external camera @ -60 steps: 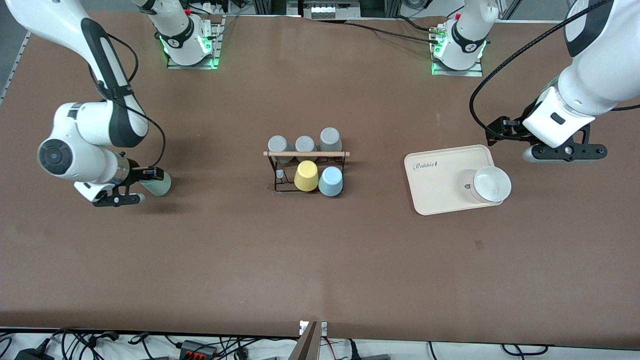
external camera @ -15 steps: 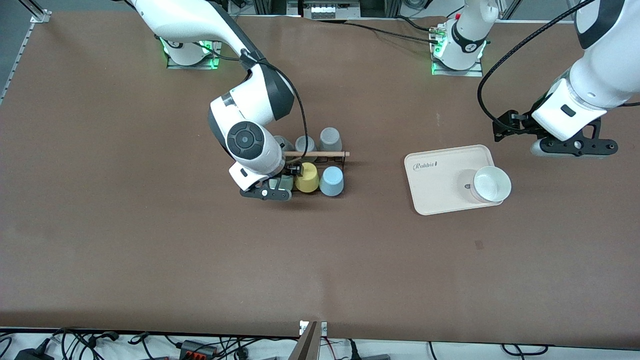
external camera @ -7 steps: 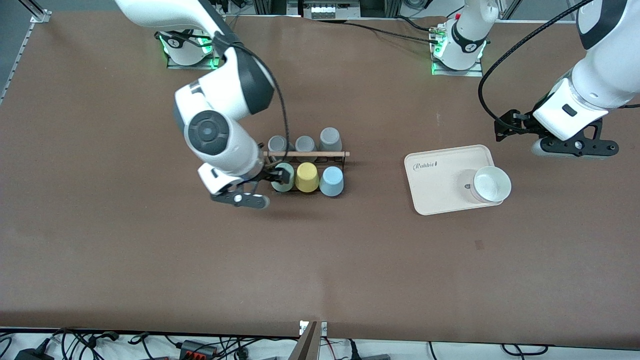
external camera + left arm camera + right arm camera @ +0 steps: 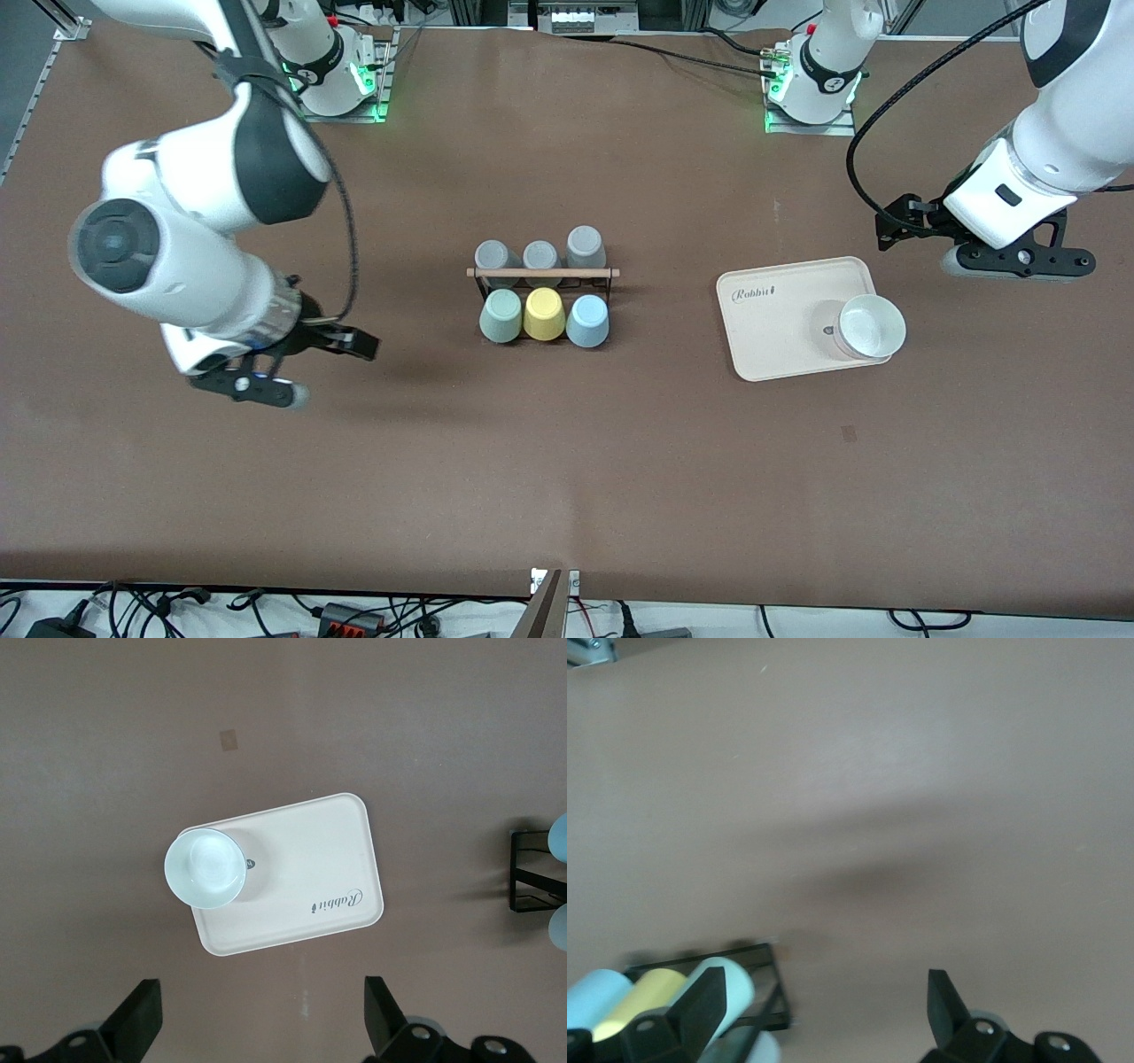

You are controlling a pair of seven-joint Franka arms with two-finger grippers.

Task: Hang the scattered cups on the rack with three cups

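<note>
We see the brown table (image 4: pixel 567 461) with the right arm reaching out from its base at the top edge toward its own end of the tabletop, where the right gripper (image 4: pixel 306 368) hangs over bare surface with its fingers spread wide and nothing between them; its wrist view shows the same broad gap. The left gripper (image 4: pixel 992 252) waits over the table at the left arm's end, just beside the edge of the pink tray (image 4: pixel 780 319) that lies farther from the front camera, fingers likewise wide apart and empty. The tray carries a white cup (image 4: pixel 873 325) at its corner. At mid-table stands the rack (image 4: pixel 542 273), its wooden rod running along the table's length. Three grey cups (image 4: pixel 540 252) sit in its farther row. In the nearer row, the sage green cup (image 4: pixel 501 315), the yellow cup (image 4: pixel 543 313) and the light blue cup (image 4: pixel 586 321) hang side by side, their bases tilted toward the front edge.
</note>
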